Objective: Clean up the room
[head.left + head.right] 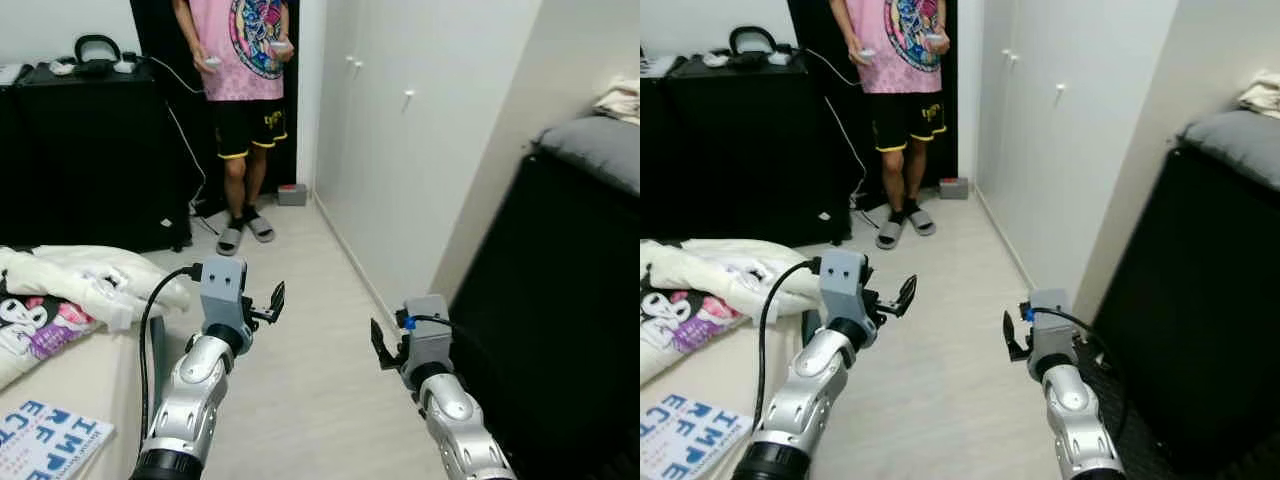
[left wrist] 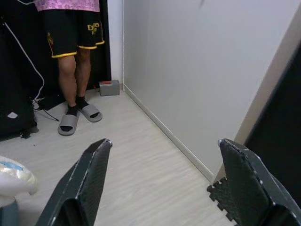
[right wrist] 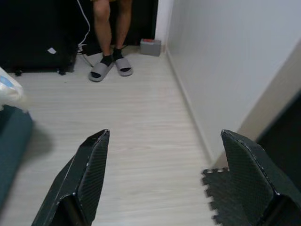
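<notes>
Nearest on the left, a blue-lettered book [image 1: 45,438] lies on the bed [image 1: 70,385], with a crumpled white blanket [image 1: 70,290] printed with a cartoon figure just beyond it, spilling to the bed's edge. The left gripper [image 1: 272,303] is raised over the pale wood floor [image 1: 300,340] beside that edge, its fingers spread and holding nothing. The right gripper [image 1: 382,345] hangs level with it, near the right, also spread wide and empty. Close on the right stands a tall black piece of furniture [image 1: 540,300] with a grey cushion [image 1: 595,145] on top. Between bed and black furniture a strip of bare floor runs away along the white wardrobe doors [image 1: 400,130]. The wrist views add the toothed edge of a dark foam mat [image 3: 221,193] at the foot of the wall. At the far end a person [image 1: 245,90] in a pink shirt, black shorts and grey slides stands holding controllers, beside a black cabinet [image 1: 90,150] bearing headphones [image 1: 95,52]. A small grey box [image 1: 292,194] sits in the far corner.
</notes>
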You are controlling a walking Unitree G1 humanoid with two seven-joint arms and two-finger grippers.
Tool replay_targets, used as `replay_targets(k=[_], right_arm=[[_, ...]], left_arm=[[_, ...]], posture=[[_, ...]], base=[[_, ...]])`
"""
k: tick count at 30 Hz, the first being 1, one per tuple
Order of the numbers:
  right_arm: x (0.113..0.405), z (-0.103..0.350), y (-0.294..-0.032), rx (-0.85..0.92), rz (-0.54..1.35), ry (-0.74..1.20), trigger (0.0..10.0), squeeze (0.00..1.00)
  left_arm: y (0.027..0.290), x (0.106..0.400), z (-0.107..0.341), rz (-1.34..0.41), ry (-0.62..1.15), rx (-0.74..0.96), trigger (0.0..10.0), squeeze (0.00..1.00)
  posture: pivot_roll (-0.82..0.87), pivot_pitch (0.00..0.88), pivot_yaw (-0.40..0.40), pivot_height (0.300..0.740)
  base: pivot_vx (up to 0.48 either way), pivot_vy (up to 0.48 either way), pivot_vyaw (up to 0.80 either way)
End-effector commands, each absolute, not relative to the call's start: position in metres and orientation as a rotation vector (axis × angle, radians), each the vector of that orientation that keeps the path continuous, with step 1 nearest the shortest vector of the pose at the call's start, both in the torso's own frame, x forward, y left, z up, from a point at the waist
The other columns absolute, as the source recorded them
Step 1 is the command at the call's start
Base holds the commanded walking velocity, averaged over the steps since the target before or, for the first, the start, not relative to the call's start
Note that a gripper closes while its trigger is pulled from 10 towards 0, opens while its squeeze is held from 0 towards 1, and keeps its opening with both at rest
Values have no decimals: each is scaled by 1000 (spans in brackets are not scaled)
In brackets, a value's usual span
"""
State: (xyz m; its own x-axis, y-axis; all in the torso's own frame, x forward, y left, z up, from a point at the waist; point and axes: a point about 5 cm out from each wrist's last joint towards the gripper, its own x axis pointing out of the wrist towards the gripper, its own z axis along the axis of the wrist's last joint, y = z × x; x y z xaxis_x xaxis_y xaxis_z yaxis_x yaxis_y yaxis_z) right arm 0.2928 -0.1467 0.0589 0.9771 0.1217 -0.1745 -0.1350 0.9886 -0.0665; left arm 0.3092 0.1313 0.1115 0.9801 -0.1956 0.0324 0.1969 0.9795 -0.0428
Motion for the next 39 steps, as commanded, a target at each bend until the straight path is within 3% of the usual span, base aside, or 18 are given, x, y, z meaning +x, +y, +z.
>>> replay_targets(k=[1,8,39], right_arm=[[293,58,-144,-68,141,172,10000,0],[292,59,-142,-123,172,168,10000,0],[296,62,-140,-168,213,157,10000,0]], left_arm=[[132,308,109,-199,-19,-45,10000,0],[131,309,107,-185,-6,-52,10000,0],[130,308,105,-150,2,-56,10000,0]], posture=[[17,0,-37,740],[14,0,-39,740],[15,0,-67,740]], base=[[375,0,0],[299,0,71],[0,0,800]])
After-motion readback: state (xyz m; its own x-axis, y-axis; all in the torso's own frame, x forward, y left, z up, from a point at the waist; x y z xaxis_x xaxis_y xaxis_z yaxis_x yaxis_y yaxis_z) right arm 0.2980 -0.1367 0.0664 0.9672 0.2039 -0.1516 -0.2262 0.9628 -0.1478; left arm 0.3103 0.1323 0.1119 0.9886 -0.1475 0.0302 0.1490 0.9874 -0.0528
